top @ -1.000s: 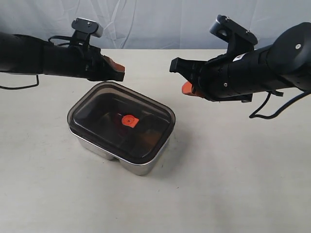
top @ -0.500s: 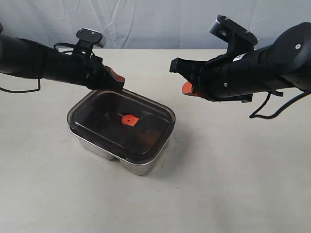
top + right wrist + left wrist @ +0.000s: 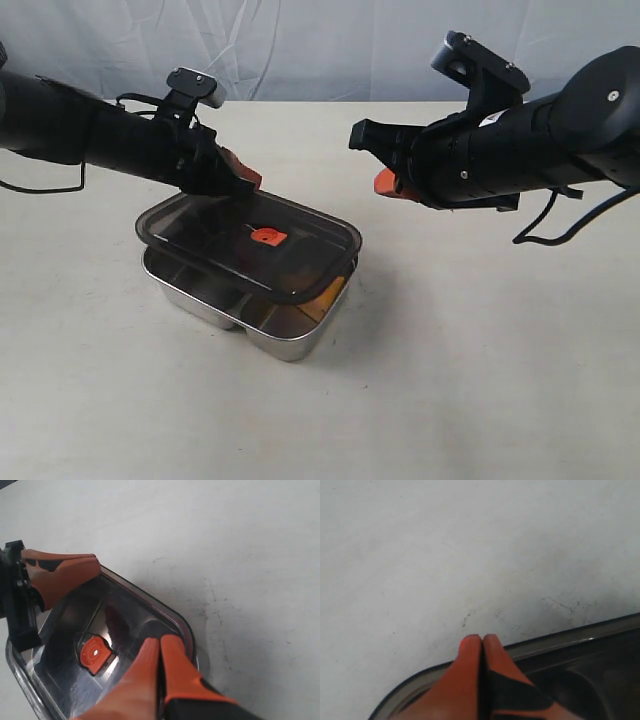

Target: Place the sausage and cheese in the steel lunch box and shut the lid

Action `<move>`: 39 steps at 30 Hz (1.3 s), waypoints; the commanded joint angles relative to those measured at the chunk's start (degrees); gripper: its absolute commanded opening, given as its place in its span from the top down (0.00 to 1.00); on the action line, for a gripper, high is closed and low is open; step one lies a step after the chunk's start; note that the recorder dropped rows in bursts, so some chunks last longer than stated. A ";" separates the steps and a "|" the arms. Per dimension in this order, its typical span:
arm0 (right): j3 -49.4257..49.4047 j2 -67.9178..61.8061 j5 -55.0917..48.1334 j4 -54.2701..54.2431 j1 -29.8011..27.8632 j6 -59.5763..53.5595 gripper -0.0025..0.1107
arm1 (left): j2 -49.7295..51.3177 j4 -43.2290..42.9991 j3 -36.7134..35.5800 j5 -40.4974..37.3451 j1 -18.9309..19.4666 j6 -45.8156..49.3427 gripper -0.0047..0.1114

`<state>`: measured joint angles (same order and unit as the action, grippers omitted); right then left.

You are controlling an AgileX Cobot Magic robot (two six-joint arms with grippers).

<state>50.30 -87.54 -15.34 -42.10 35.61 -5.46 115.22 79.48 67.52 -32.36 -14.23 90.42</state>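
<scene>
- Steel lunch box (image 3: 275,345) sits on the pale table (image 3: 480,380), left of centre in the exterior view. The smoky lid (image 3: 205,228) lies tilted on it, near edge lifted off the rim.
- Your left gripper (image 3: 246,181) has its fingers pressed together, empty, tips on the lid's far edge.
- Your right gripper (image 3: 383,185) is likewise pressed together, holding nothing, above the table beside the box.
- You cannot tell whether the orange-yellow patch (image 3: 328,293) under the raised edge is cheese or seal; the sausage is hidden.
</scene>
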 commanded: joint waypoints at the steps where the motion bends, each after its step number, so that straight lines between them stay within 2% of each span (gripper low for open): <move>1: -0.26 -0.12 -0.01 0.07 -0.20 -0.37 0.98 | 0.05 -0.64 0.24 -1.82 -0.24 -0.69 0.96; 14: -0.26 -0.66 3.85 0.40 -0.20 -0.37 0.98 | -3.11 -0.74 0.24 -6.76 -0.24 -0.29 0.96; 21: -0.26 -2.13 2.90 -0.62 -0.20 -0.37 0.98 | -3.77 9.50 0.46 -1.99 -0.24 6.29 0.96; 28: -0.26 -2.13 2.55 -0.62 -0.20 -0.37 0.98 | -1.01 9.94 1.67 -5.66 -0.35 6.85 0.96; 39: -0.26 -2.13 2.51 -0.62 -0.20 -0.37 0.98 | -0.21 7.56 1.67 -5.17 -1.42 5.54 0.96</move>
<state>50.30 -89.67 -12.91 -42.62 35.61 -5.46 115.15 87.27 68.85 -37.05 -15.34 96.23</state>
